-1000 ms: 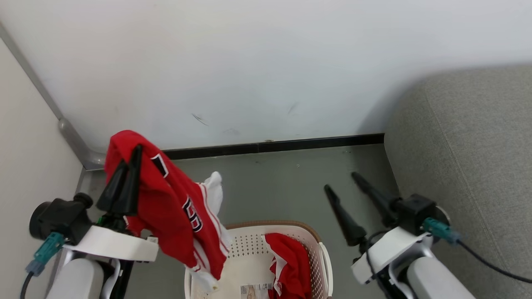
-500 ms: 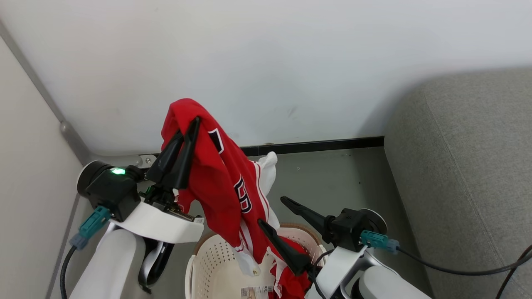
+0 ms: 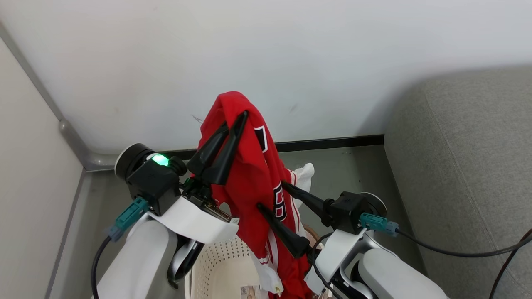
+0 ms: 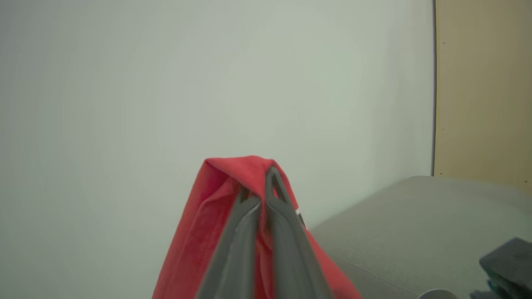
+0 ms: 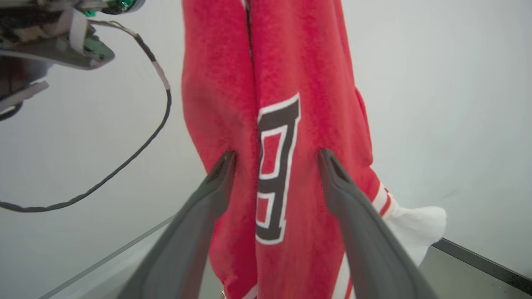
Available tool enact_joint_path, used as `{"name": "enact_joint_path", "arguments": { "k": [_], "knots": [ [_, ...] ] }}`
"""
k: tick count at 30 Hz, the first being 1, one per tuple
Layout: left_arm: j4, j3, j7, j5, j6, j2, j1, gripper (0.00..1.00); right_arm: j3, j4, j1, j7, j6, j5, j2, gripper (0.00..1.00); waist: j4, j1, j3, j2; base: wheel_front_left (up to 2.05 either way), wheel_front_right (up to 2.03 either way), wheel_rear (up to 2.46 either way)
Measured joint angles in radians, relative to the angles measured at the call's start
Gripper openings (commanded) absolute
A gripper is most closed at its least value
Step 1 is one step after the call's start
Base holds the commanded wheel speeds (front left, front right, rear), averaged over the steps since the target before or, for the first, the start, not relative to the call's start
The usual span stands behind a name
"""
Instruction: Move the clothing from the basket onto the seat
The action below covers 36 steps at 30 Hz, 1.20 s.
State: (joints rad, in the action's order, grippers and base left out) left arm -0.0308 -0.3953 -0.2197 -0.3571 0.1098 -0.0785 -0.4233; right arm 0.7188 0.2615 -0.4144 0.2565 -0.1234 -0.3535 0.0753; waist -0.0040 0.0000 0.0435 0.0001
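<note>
My left gripper (image 3: 236,119) is raised above the basket and shut on the top fold of the clothing, a red jersey (image 3: 253,178) with black-and-white numbers that hangs down from it. The left wrist view shows the same grip (image 4: 259,182) on red cloth (image 4: 216,207). My right gripper (image 3: 272,195) is open, one finger on each side of the hanging jersey (image 5: 282,83) at the number; in its own view the gripper (image 5: 277,153) straddles the cloth. The cream perforated basket (image 3: 216,257) stands below. The grey seat (image 3: 465,158) lies to the right.
A white wall with a black baseboard (image 3: 332,143) runs close behind the basket. Grey floor (image 3: 345,170) lies between the basket and the seat. A grey corner trim (image 3: 75,141) and a beige panel close the left side. A black cable (image 3: 457,249) trails from my right wrist.
My left gripper has carried the jersey up and to the right. My right gripper has swung left from beside the seat to the hanging jersey, still open.
</note>
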Motion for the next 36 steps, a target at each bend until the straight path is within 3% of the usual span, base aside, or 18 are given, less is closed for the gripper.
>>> {"name": "enact_joint_path", "arguments": {
  "k": [5,6,7,15,20,22,23,26,28,29,36],
  "knots": [
    [-0.016,-0.031,0.012,0.0,0.0,0.009,-0.013,0.0,0.005,0.0,-0.015,0.0,0.0,-0.001,0.0,1.0,0.001,0.0001,0.009,0.0,0.0,0.0,0.0],
    [-0.018,-0.035,0.014,0.0,0.0,0.009,-0.016,0.0,0.008,0.0,-0.022,0.0,0.0,-0.006,0.0,0.35,0.001,0.0,0.01,0.0,0.0,0.0,0.0],
    [-0.021,-0.037,0.017,0.0,0.0,0.01,-0.019,0.0,0.009,0.0,-0.026,0.0,0.0,-0.008,0.0,0.0,0.001,0.0,0.012,0.0,0.0,0.0,0.0],
    [-0.021,-0.031,0.025,0.002,0.007,0.01,-0.019,0.0,0.025,0.011,-0.048,0.0,0.0,-0.008,0.008,0.0,-0.002,0.0,0.026,0.0,0.0,0.0,0.0],
    [-0.003,0.005,0.025,0.007,-0.012,0.009,-0.019,0.0,0.012,0.007,-0.052,0.0,0.0,-0.008,0.017,0.0,-0.006,0.0,0.035,0.0,0.0,0.0,0.0],
    [0.016,0.024,0.025,0.007,-0.021,0.004,-0.019,0.26,0.007,0.005,-0.064,0.0,0.0,-0.009,0.02,0.0,-0.009,0.0,0.038,0.0,0.0,0.0,0.0],
    [0.026,0.034,0.025,0.006,-0.027,0.0,-0.018,0.34,0.004,0.003,-0.068,0.0,0.0,-0.014,0.021,0.0,-0.01,0.0,0.04,0.0,0.0,0.0,0.0],
    [0.061,0.062,0.025,-0.006,-0.039,-0.015,-0.01,0.49,0.001,0.0,-0.071,0.0,0.0,-0.018,0.025,0.0,-0.015,0.0,0.042,0.0,0.0,0.0,0.0],
    [0.087,0.076,0.025,-0.021,-0.044,-0.017,0.003,0.95,-0.006,-0.002,-0.071,0.0,0.0,-0.018,0.027,0.0,-0.018,0.0,0.044,0.0,0.0,0.0,0.0],
    [0.101,0.08,0.025,-0.029,-0.045,-0.016,0.012,1.0,-0.01,-0.003,-0.071,0.0,0.0,-0.02,0.029,0.0,-0.019,0.0,0.045,0.0,0.0,0.0,0.0],
    [0.176,0.11,0.033,-0.051,-0.055,-0.02,0.051,1.0,-0.051,-0.004,-0.07,0.0,0.0,-0.029,0.038,0.0,-0.026,0.0001,0.05,-0.0001,0.0,0.0,0.0]
  ]
}}
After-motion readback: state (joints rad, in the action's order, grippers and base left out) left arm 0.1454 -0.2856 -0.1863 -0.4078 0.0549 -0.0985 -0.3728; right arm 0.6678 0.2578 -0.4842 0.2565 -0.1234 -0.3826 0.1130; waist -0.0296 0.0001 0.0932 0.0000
